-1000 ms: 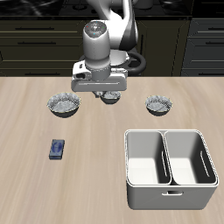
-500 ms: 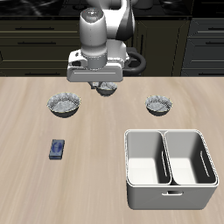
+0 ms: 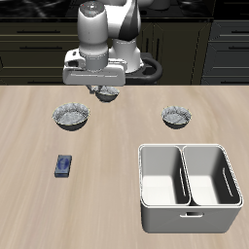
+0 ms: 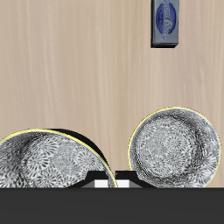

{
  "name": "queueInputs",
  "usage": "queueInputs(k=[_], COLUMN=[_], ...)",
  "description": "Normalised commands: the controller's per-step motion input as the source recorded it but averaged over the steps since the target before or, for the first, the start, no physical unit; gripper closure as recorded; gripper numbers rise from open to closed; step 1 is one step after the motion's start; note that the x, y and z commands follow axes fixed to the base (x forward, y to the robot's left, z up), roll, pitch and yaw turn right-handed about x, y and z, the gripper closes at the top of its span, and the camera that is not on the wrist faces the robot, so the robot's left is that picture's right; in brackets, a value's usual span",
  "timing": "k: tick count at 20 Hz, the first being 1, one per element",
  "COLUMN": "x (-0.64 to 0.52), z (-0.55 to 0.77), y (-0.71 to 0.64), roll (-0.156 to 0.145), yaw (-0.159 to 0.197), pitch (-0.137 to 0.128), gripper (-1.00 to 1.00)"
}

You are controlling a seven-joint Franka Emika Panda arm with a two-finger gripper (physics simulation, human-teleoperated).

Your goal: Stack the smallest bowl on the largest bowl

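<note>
My gripper (image 3: 105, 90) hangs above the table's back part, shut on the rim of the smallest bowl (image 3: 106, 95), which is lifted off the wood. In the wrist view that bowl (image 4: 44, 163) fills the space close beside the fingertips (image 4: 100, 183). The largest bowl (image 3: 71, 117) rests on the table a little nearer the front edge than the gripper and off to its side; the wrist view shows it (image 4: 175, 149) below, apart from the held bowl. Both are grey-white with dark speckles and thin yellowish rims.
A mid-sized similar bowl (image 3: 177, 118) stands on the table's other side. A white two-compartment bin (image 3: 190, 187) sits near the front edge. A small blue flat object (image 3: 64, 165) lies in front of the largest bowl, also seen as the blue object (image 4: 166, 23).
The gripper has risen with the smallest bowl in it and has moved sideways toward the largest bowl. The other bowls, the bin and the blue object have not moved.
</note>
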Motion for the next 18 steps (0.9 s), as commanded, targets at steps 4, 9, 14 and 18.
queueInputs(k=[4,9,14,18], x=[0.00,-0.02,-0.03,-0.04], z=[0.03,0.11,0.09,0.13], y=[-0.51,-0.41,-0.28,-0.26], roll=[-0.060,-0.057,-0.023,-0.017], yaw=[-0.018,0.002,0.006,0.016], pitch=[0.002,-0.026,-0.006,-0.024], gripper=[1.00,1.00,1.00,1.00])
